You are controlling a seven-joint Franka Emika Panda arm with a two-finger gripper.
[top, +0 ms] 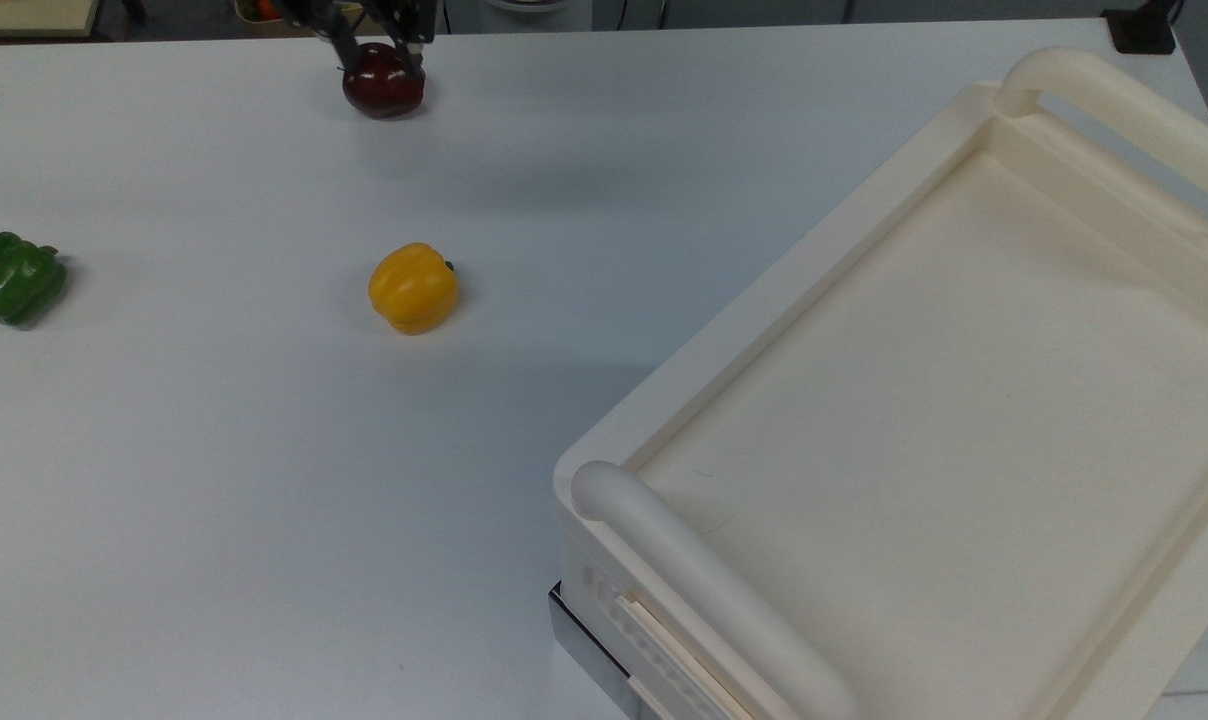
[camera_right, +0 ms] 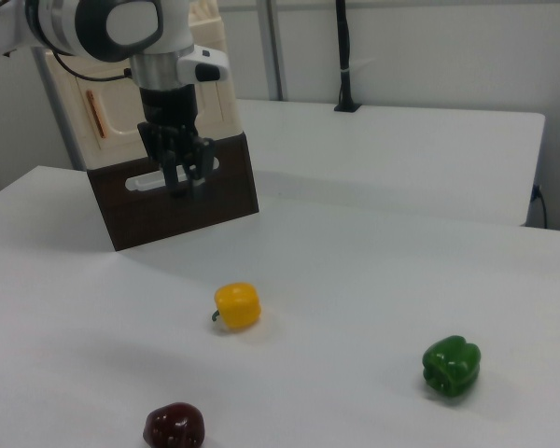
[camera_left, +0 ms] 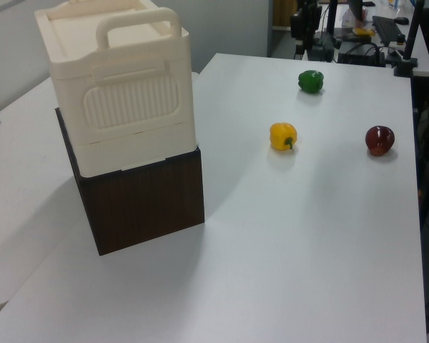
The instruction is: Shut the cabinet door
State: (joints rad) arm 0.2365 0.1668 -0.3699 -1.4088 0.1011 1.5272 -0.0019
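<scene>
The cabinet (camera_left: 121, 107) is a dark brown box under a cream box with a tray-like top (top: 964, 400). In the right view, the cabinet door (camera_right: 117, 112) is a dark brown panel with a whitish bar handle (camera_right: 95, 112). It sits behind the arm and looks flat against the cabinet front. My gripper (camera_right: 187, 182) hangs above the table in front of the brown cabinet, open and holding nothing. In the top view, my gripper (top: 381, 60) is at the far edge, over a dark red fruit (top: 384, 88) and well away from the cabinet.
A yellow pepper (top: 413, 288) lies mid-table and a green pepper (top: 12, 277) sits at the top view's left. The same fruits appear as the yellow pepper (camera_right: 237, 306), the green pepper (camera_right: 452, 367) and the red fruit (camera_right: 175, 427). Another white table (camera_right: 401, 140) stands behind.
</scene>
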